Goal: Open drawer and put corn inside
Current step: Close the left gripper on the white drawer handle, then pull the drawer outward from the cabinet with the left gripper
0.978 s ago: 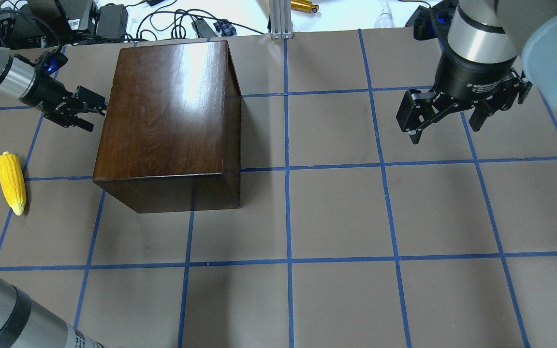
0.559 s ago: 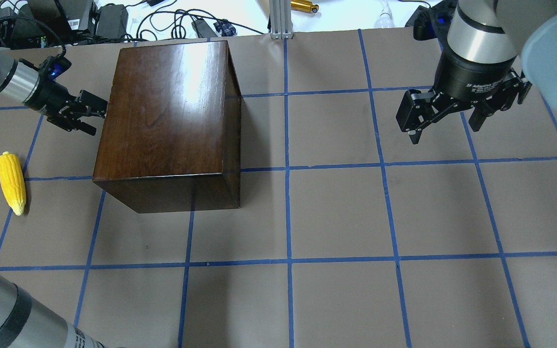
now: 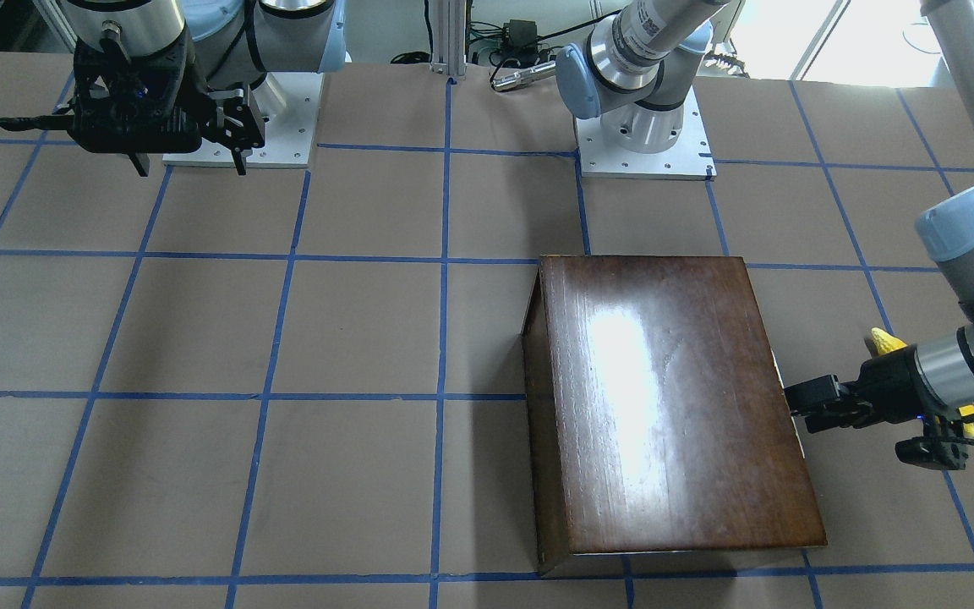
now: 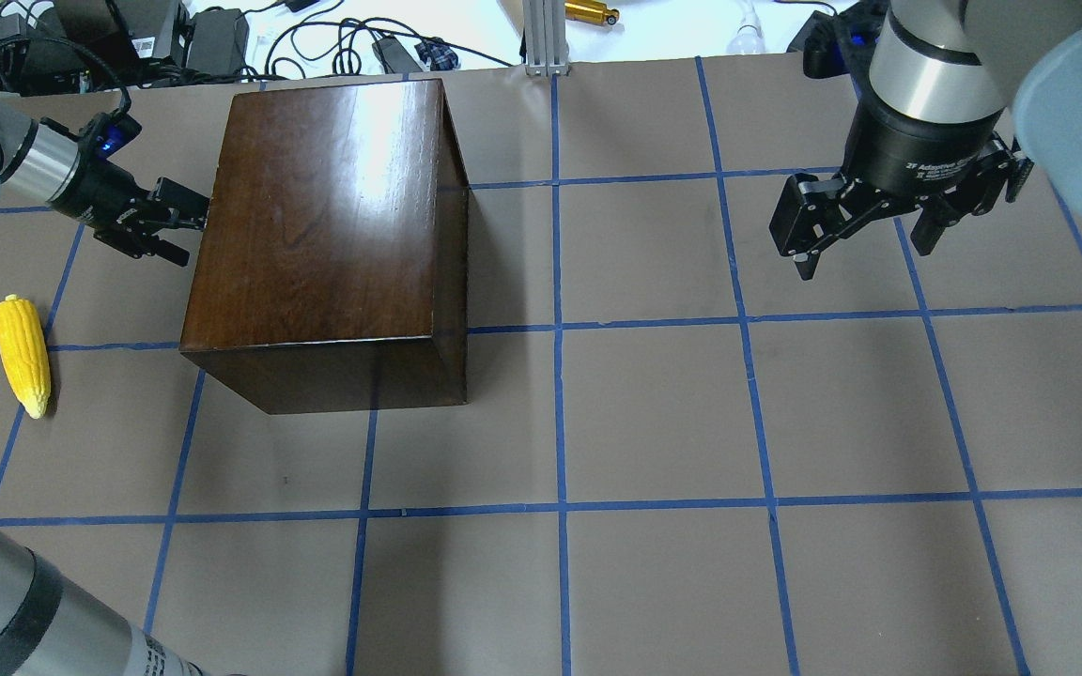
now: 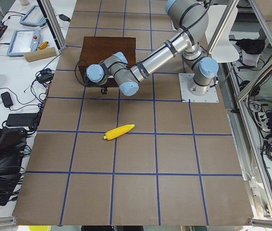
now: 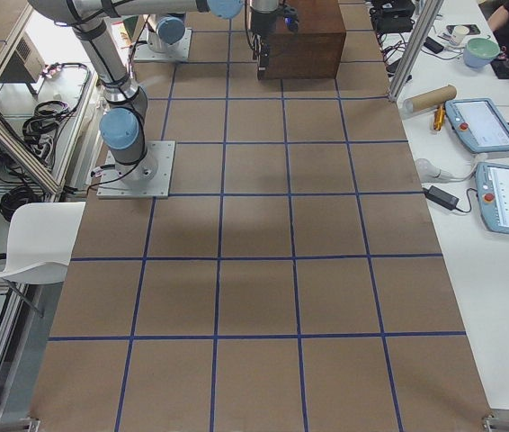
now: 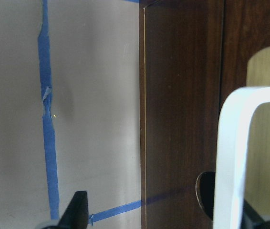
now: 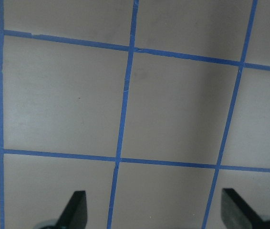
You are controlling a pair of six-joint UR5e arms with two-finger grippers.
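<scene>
The glossy dark wooden box (image 4: 325, 216) stands on the left half of the table. Its drawer is shut; the dark front panel (image 7: 182, 119) and the pale metal handle (image 7: 235, 157) show in the left wrist view. My left gripper (image 4: 184, 226) is open at the box's left face, with the handle between its fingers (image 7: 79, 210), close to the right one. It also shows in the front-facing view (image 3: 801, 397). The yellow corn (image 4: 23, 355) lies on the table nearer to me than that gripper, and shows in the left view (image 5: 119, 132). My right gripper (image 4: 865, 253) is open and empty, high over the far right.
The table is brown paper with blue tape grid lines (image 4: 560, 329). Cables and power bricks (image 4: 212, 42) lie beyond the far edge, behind the box. An aluminium post (image 4: 541, 38) stands at the far middle.
My left gripper has shifted slightly closer to the box's left face. The box, the corn and my right arm have not moved.
</scene>
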